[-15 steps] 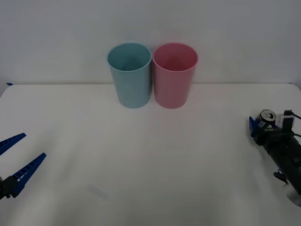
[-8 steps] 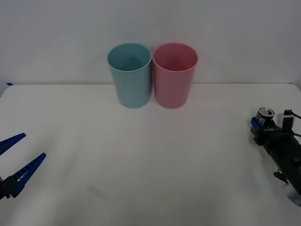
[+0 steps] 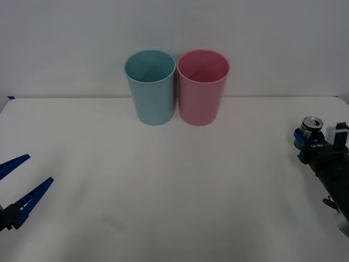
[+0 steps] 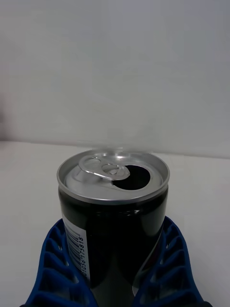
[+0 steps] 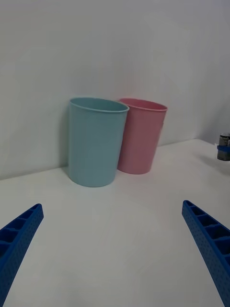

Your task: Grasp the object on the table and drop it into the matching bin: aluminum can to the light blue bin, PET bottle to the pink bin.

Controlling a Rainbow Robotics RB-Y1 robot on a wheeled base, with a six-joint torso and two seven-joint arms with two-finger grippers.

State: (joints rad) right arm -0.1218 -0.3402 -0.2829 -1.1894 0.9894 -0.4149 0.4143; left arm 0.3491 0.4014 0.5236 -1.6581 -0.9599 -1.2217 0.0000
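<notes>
can (image 3: 312, 124): small dark drink can with a shiny silver top, upright above the far right of the counter, well apart from both bins. in the right wrist view (image 4: 113, 211) its pull tab lies flat beside the open mouth and a white barcode strip runs down one side.
right gripper (image 3: 306, 139): at the right edge of the counter, clenched on the can – a blue ribbed finger (image 4: 57, 268) presses against each side of the can's lower body, the silver top standing clear above them.
can and counter: the can's base hangs just above the counter.
left gripper (image 3: 15, 183): high above the left edge of the counter, released – its two blue fingers (image 5: 206, 240) are spread wide apart with nothing between them, pointing toward the bins.
light blue bin (image 3: 150, 87): tall round cup shape, upright at the back middle of the counter, on the robot's left of the pair.
pink bin (image 3: 202, 87): same size, upright just beside the light blue one, their sides touching or nearly so.
counter (image 3: 163, 180): wide, flat, plain white, against a pale wall.
</notes>
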